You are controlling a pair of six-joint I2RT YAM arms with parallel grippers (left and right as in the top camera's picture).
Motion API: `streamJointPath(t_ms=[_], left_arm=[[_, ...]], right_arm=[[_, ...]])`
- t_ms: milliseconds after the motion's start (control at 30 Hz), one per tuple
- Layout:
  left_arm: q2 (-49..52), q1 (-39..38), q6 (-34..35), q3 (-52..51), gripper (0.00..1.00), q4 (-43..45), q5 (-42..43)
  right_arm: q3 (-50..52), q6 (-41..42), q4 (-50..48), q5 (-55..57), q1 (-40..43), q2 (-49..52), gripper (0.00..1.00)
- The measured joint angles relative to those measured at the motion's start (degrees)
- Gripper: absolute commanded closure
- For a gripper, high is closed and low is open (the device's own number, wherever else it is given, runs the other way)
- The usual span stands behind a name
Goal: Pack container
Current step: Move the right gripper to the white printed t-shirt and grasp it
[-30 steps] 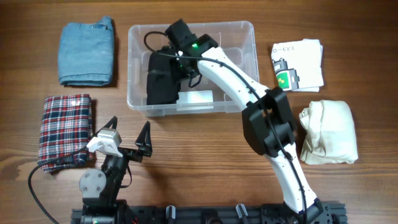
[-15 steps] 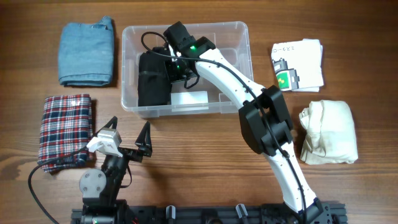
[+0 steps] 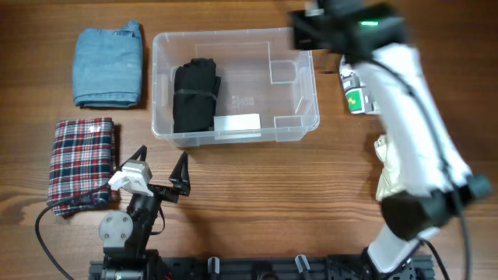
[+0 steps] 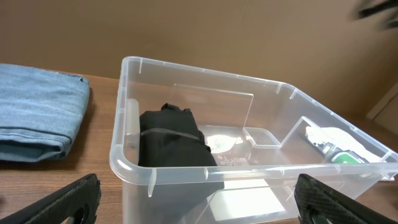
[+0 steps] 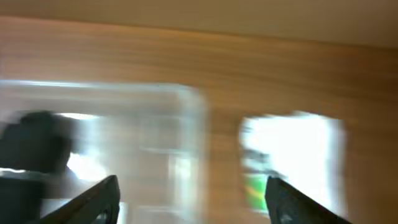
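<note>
The clear container (image 3: 233, 33) stands at the middle back of the table, and a folded black garment (image 3: 194, 97) lies in its left half. My right gripper (image 3: 305, 33) hovers blurred over the bin's far right corner, open and holding nothing. The right wrist view, also blurred, has the right gripper (image 5: 193, 202) spread wide above the container (image 5: 143, 124) wall and table. My left gripper (image 3: 161, 167) rests open near the front edge, in front of the bin. In the left wrist view the left gripper (image 4: 199, 208) faces the container (image 4: 186, 171) with the black garment (image 4: 174, 140) inside.
A folded blue denim garment (image 3: 107, 66) lies back left and a plaid one (image 3: 82, 163) front left. On the right lie a white printed garment (image 3: 377, 78) and, partly under my right arm, a cream one (image 3: 416, 167). The bin carries a white label (image 3: 237, 122).
My right gripper has let go of the black garment, opened, and swung up and right out of the container. The garment stays in the bin, which has shifted slightly left.
</note>
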State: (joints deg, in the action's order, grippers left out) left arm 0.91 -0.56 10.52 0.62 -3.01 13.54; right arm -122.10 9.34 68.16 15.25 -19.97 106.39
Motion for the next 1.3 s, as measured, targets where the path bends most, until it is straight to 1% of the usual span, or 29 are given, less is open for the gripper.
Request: streamJointPath(t_ms=[67, 133, 233, 300, 367, 400, 467, 500, 600, 667, 733, 800, 967, 1100, 1300], left_arm=[[0.0, 0.0, 0.0, 0.0, 0.0, 0.0, 0.0], [0.0, 0.0, 0.0, 0.0, 0.0, 0.0, 0.0], [0.0, 0.0, 0.0, 0.0, 0.0, 0.0, 0.0], [0.0, 0.0, 0.0, 0.0, 0.0, 0.0, 0.0], [0.0, 0.0, 0.0, 0.0, 0.0, 0.0, 0.0], [0.0, 0.0, 0.0, 0.0, 0.0, 0.0, 0.0], [0.0, 0.0, 0.0, 0.0, 0.0, 0.0, 0.0], [0.0, 0.0, 0.0, 0.0, 0.0, 0.0, 0.0], [0.0, 0.0, 0.0, 0.0, 0.0, 0.0, 0.0], [0.0, 0.0, 0.0, 0.0, 0.0, 0.0, 0.0], [0.0, 0.0, 0.0, 0.0, 0.0, -0.02, 0.0], [0.0, 0.0, 0.0, 0.0, 0.0, 0.0, 0.0], [0.0, 0.0, 0.0, 0.0, 0.0, 0.0, 0.0], [0.0, 0.0, 0.0, 0.0, 0.0, 0.0, 0.0], [0.0, 0.0, 0.0, 0.0, 0.0, 0.0, 0.0]], right_arm=[[-0.31, -3.15, 7.06, 3.58, 4.79, -2.47, 0.21], [0.28, -5.2, 15.32, 5.22, 9.9, -2.03, 0.2], [3.15, -6.45, 17.99, 4.83, 15.85, -1.27, 0.19], [7.21, -6.88, 17.77, 3.39, 20.76, -1.27, 0.16], [12.24, -7.34, 13.18, 2.8, 24.7, -1.18, 0.13], [15.21, -7.91, 10.6, 2.67, 26.21, -1.11, 0.1], [21.14, -9.73, 5.97, 2.51, 27.69, -1.05, 0.09], [25.51, -11.32, 2.56, 2.29, 28.06, -0.7, 0.09], [32.92, -13.79, -8.09, 1.68, 28.0, -0.39, 0.08], [37.62, -15.85, -13.57, -0.26, 28.0, -0.37, 0.07], [40.09, -17.38, -17.46, -2.58, 28.0, -0.31, 0.06], [41.88, -18.64, -20.96, -6.19, 28.0, -0.31, 0.06], [42.1, -20.15, -27.74, -12.81, 27.87, -0.31, 0.04], [42.1, -21.03, -30.84, -14.05, 26.14, 0.35, 0.04], [42.1, -23.02, -34.84, -11.65, 21.42, 6.95, 0.04]])
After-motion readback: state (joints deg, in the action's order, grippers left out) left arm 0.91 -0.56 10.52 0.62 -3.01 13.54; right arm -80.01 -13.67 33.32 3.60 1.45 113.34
